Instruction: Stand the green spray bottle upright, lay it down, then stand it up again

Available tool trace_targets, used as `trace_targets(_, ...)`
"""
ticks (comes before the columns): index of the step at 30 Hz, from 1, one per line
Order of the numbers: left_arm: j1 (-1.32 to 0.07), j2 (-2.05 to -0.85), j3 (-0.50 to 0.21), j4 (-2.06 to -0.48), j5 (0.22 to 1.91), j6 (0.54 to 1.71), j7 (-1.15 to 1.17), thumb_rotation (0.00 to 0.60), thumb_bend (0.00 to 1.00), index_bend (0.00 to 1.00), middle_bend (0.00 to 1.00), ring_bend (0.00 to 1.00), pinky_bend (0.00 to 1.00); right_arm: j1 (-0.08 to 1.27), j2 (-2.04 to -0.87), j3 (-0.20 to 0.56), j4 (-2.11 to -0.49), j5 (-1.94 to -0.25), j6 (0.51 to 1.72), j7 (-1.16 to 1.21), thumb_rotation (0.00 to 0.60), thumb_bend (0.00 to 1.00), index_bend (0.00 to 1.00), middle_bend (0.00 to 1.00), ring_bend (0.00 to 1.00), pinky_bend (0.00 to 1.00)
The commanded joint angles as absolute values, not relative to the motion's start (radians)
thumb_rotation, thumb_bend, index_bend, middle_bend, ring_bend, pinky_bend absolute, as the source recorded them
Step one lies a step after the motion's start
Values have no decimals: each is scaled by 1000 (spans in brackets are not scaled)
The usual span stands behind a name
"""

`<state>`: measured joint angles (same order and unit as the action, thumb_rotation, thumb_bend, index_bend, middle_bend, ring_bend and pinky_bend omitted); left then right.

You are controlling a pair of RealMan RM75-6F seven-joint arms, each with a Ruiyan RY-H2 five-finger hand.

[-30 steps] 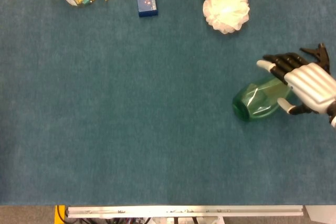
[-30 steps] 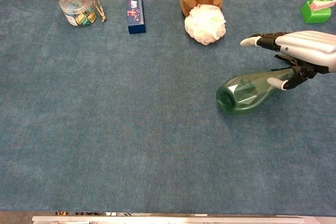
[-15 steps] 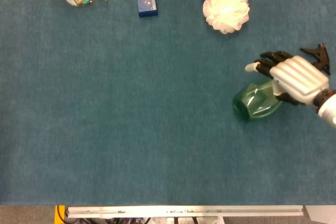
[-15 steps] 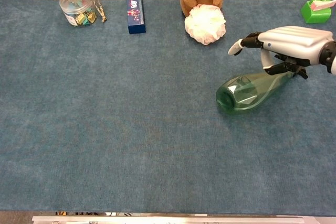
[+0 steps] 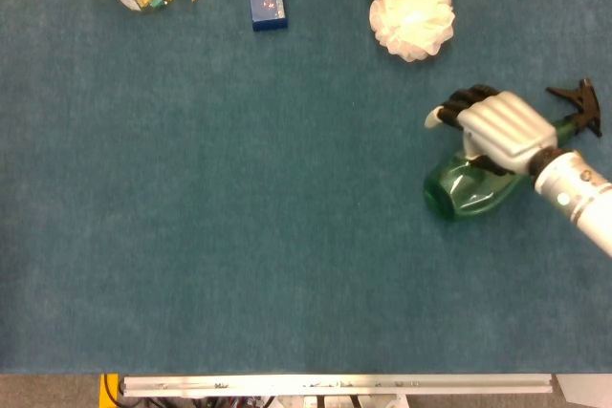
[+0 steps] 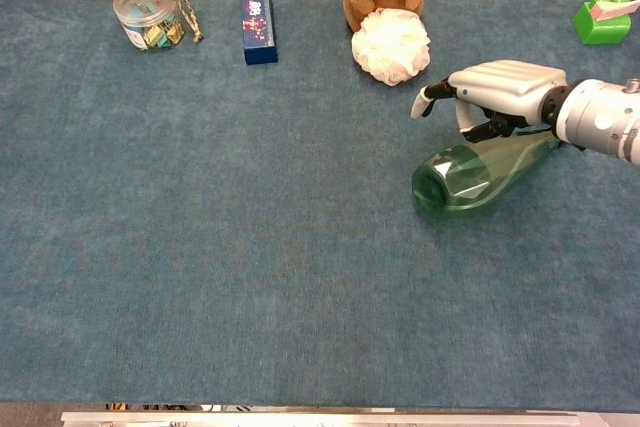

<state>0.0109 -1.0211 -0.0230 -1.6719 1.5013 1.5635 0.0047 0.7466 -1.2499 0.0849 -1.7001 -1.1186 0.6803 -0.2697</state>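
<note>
— Head view: where's your translucent green plastic spray bottle [image 5: 469,188]?
— Lying on its side on the blue table [image 5: 239,236], right robot hand [image 5: 497,126] partly closed above it, holding nothing.

Right hand [image 5: 497,124] over the lying green spray bottle [image 5: 467,188], fingers curled.
</note>
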Motion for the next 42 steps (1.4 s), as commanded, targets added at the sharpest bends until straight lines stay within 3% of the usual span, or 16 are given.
trace_targets(1, 13, -1021, -22, -1672, 1504, 1567, 3, 600, 128, 336, 348, 391, 698, 757, -1261, 76, -1700, -1117, 669, -270, 600, 1000, 279, 300, 171, 149)
trace_targets(42, 16, -1020, -28, -1676, 1505, 1575, 11, 600, 127, 336, 348, 391, 698, 784, -1052, -64, -1912, -1364, 529, -89, 600, 1000, 403, 500, 375, 148)
